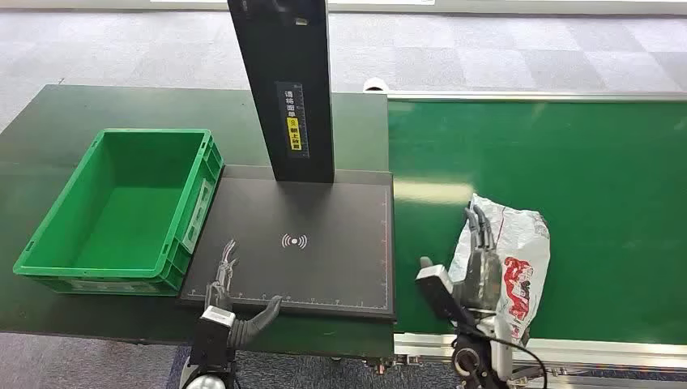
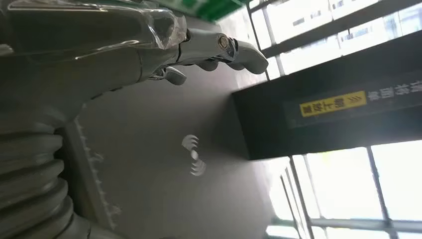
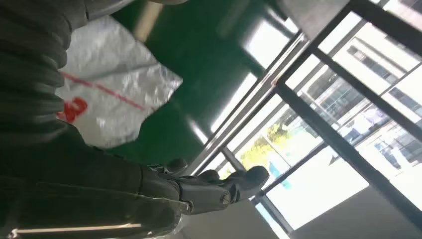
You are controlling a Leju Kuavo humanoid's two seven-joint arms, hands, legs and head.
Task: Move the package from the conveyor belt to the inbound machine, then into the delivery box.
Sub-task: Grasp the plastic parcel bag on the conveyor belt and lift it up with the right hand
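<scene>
A crumpled white package [image 1: 522, 243] with red print lies on the green conveyor belt [image 1: 583, 162] near its front left corner. My right hand [image 1: 476, 263] hovers above the package's left side, thumb apart to the left, gripping nothing. The right wrist view has the package [image 3: 109, 84] beside that hand [image 3: 149, 191]. The black inbound machine plate [image 1: 324, 243] lies left of the belt. My left hand [image 1: 231, 296] hovers spread over the plate's front edge, empty. The left wrist view shows this hand [image 2: 99, 55] above the plate [image 2: 149, 189]. The green delivery box [image 1: 49, 259] stands empty at the left.
The machine's black scanner post [image 1: 288, 89] rises from the plate's far edge, also seen at the left wrist as a dark post [image 2: 323, 114]. A silver belt frame [image 1: 567, 348] runs along the front. The dark green table [image 1: 49, 130] surrounds the box.
</scene>
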